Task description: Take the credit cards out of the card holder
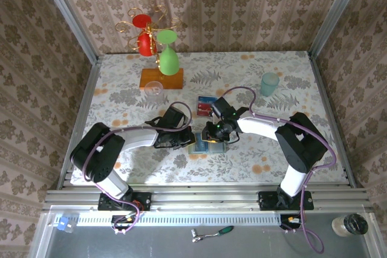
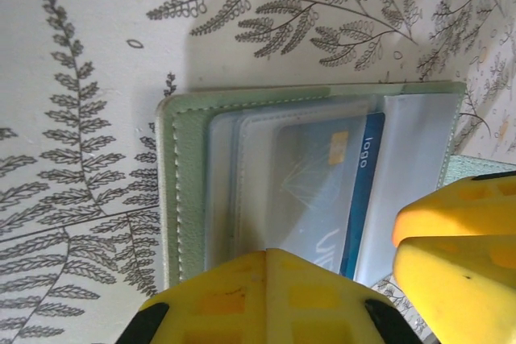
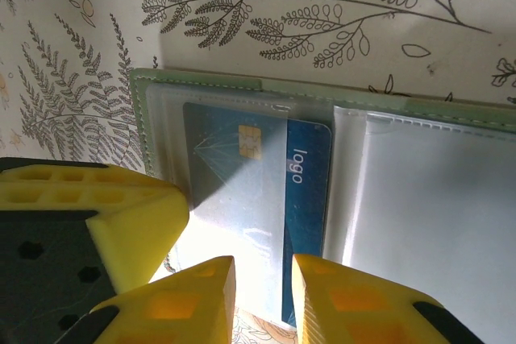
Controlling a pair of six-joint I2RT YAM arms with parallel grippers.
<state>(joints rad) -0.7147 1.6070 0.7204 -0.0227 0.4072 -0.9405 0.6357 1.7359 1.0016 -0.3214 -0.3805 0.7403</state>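
Lying open at table [image 1: 242, 83] centre, card holder [image 1: 201, 144] sits at 12 o'clock of left gripper [image 2: 266, 257], jaws closed, and right gripper [image 3: 262, 267], jaws narrowly apart, grip unclear. Blue card [image 3: 306, 199] inside reads "logo".

We see a card holder [image 3: 201, 83] in pale sage green with lighter stitching, its pockets milky and translucent. The credit card [image 3: 306, 199] inside is deep blue, with a gold chip and white lettering. The tabletop [image 2: 81, 78] is off-white, printed with grey fern fronds; from above it also shows small orange blossoms. The left gripper [image 2: 266, 271] and the right gripper [image 3: 262, 279] are bright yellow on black. The walls [image 1: 242, 4] wear beige-brown damask stripes.
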